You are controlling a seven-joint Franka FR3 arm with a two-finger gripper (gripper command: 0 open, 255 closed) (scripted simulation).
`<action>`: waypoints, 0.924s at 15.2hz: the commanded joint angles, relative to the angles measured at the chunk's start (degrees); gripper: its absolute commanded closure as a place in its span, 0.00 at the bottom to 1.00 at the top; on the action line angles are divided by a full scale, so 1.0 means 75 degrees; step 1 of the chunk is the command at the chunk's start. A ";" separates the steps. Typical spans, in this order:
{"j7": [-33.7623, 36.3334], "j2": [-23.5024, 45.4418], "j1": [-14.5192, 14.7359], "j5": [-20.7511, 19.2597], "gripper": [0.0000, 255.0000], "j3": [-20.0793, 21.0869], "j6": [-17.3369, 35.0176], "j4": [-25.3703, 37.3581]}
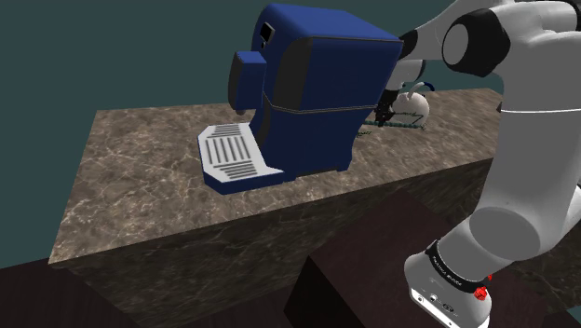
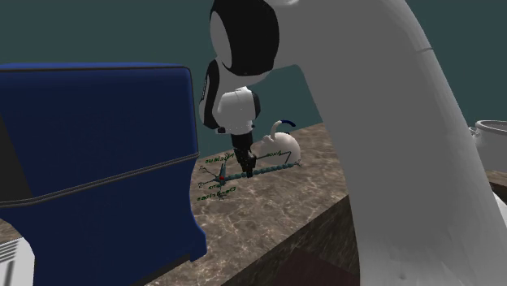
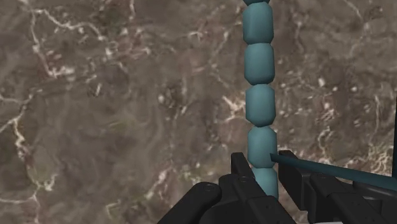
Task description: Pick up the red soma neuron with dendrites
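Jaws clamped on the teal beaded axon of the neuron model (image 3: 259, 63). The gripper (image 3: 262, 164) points down at the brown marble countertop (image 3: 95, 127). In the second exterior view the model's green branches spread at counter level between the gripper (image 2: 244, 169) and the blue coffee machine (image 2: 97, 162). Can't tell if it's off the surface. A white pot (image 2: 284, 148) sits just behind it. In the shoulder view the model (image 1: 396, 122) is past the machine's (image 1: 317, 93) far corner.

The white round-shelled robot arm (image 1: 523, 177) has glossy dark joints, a black collar (image 1: 451, 270) with small white lettering, a small red marking (image 1: 481, 293) near its base, and an all-black two-finger gripper (image 3: 264, 167).
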 commanded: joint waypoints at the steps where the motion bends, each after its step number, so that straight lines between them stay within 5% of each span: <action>1: 0.0000 0.0005 0.0000 0.0001 1.00 0.0002 0.0003 -0.0001; 14: 0.0078 -0.0411 0.0107 -0.0208 1.00 -0.0145 -0.0516 0.0131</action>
